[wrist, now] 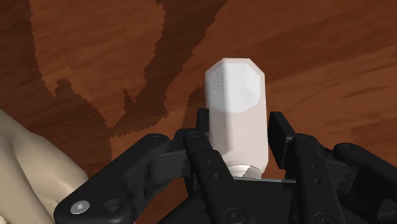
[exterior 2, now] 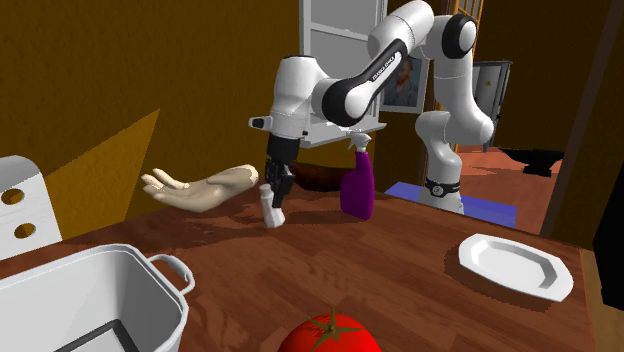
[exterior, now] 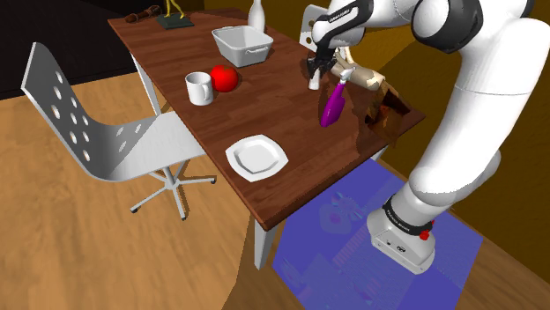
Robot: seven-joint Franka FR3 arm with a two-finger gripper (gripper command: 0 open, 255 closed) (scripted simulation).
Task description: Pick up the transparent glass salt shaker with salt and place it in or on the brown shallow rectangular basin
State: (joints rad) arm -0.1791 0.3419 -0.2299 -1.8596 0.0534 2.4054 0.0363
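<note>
Right now the black gripper is clamped on the white salt shaker, a finger on each side, down at the wooden table. The shaker stands between a pale model hand and a purple spray bottle, with the brown basin just behind.

Beige hand, purple spray bottle near gripper; table toward basin open.
</note>
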